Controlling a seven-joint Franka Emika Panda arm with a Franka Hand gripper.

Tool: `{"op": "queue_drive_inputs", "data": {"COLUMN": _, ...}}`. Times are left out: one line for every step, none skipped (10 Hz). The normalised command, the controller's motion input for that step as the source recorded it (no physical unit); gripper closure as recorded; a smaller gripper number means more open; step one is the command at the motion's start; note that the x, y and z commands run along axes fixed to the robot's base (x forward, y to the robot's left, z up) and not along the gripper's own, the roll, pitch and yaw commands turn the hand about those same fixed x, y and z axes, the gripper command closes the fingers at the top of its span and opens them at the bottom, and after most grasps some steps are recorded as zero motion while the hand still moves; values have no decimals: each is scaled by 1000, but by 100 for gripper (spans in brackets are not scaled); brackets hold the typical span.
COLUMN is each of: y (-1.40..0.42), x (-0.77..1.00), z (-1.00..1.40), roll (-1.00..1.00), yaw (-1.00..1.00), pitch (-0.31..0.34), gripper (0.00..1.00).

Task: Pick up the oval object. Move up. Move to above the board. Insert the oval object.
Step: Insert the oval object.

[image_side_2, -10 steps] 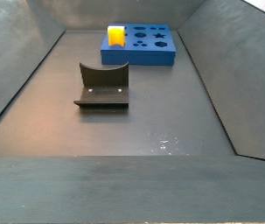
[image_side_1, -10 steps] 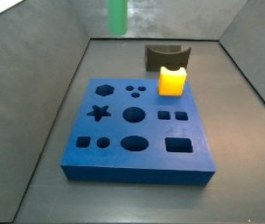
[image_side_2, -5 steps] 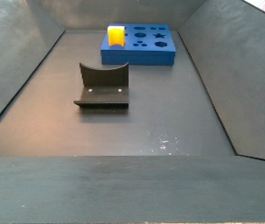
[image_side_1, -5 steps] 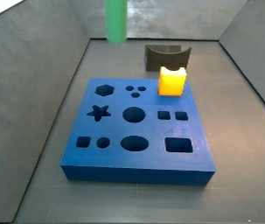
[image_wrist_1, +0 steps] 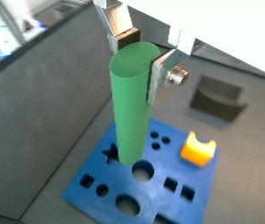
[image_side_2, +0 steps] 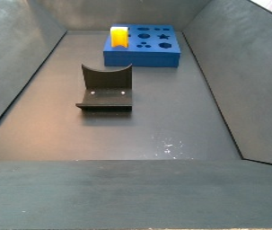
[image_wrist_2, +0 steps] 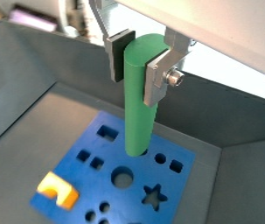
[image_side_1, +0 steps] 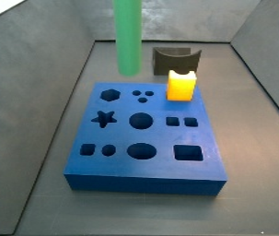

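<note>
The gripper point(image_wrist_1: 142, 58) is shut on the top of the oval object point(image_wrist_1: 131, 105), a long green peg that hangs upright from it, as the other wrist view also shows for the gripper point(image_wrist_2: 139, 59) and peg point(image_wrist_2: 139, 98). The blue board point(image_side_1: 161, 136) with shaped cut-outs lies below. In a side view the peg point(image_side_1: 129, 37) hangs in the air over the board's far left edge, its lower end clear of the top. The gripper is out of view in both side views. The peg is not seen in the side view that shows the board point(image_side_2: 145, 60) far off.
A yellow block point(image_side_1: 182, 85) stands in the board's far right corner and shows in a wrist view point(image_wrist_1: 197, 149). The dark fixture point(image_side_2: 104, 88) stands on the floor beside the board, and shows in the other views point(image_side_1: 172, 60) point(image_wrist_1: 219, 96). Grey walls enclose the floor.
The green peg has come down in the side view and moved slightly toward the board. The board, yellow block and fixture have not moved.
</note>
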Motion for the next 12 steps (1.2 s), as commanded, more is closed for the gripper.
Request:
{"op": "queue_drive_inputs", "data": {"y": -343, "x": 131, "z": -220, "roll": 9, "yaw": -786, "pitch": -19, "gripper": 100}}
{"op": "queue_drive_inputs", "data": {"y": -334, "x": 106, "z": -189, "roll": 0, "yaw": -817, "pitch": -6, "gripper": 100}}
{"op": "queue_drive_inputs", "data": {"y": -309, "x": 43, "z": -157, "roll": 0, "yaw": -874, "pitch": 0, "gripper": 100}}
{"op": "queue_drive_inputs", "data": {"y": -306, "x": 43, "z": -137, "roll": 0, "yaw": -877, "pitch": 0, "gripper": 100}}
{"op": "queue_drive_inputs", "data": {"y": -303, "x": 54, "z": -131, "roll": 0, "yaw": -869, "pitch": 0, "gripper": 100}}
{"op": "queue_drive_inputs", "data": {"y": -300, "x": 77, "z": -109, "roll": 0, "yaw": -851, "pitch": 0, "gripper": 100}}
{"op": "queue_drive_inputs", "data": {"y": -109, "x": 163, "z": 0, "roll": 26, "yaw": -731, "pitch": 33, "gripper": 100}}
{"op": "queue_drive_inputs", "data": {"y": 0, "x": 0, "z": 0, "roll": 6, "yaw": 0, "pitch": 0, "gripper": 100}}
{"op": "queue_drive_inputs", "data": {"y": -246, "x": 460, "z": -31, "roll": 53, "yaw": -309, "pitch": 0, "gripper": 100}}
{"op": "queue_drive_inputs", "data": {"y": 46, "x": 114, "z": 0, "roll": 0, "yaw": -957, "pitch": -16, "gripper": 100}}
{"op": "queue_drive_inputs", "data": {"y": 14, "x": 71, "z": 0, "roll": 0, "yaw": -991, "pitch": -14, "gripper": 100}}
{"op": "queue_drive_inputs", "data": {"y": 17, "x": 74, "z": 0, "roll": 0, "yaw": -989, "pitch": -10, "gripper": 100}}
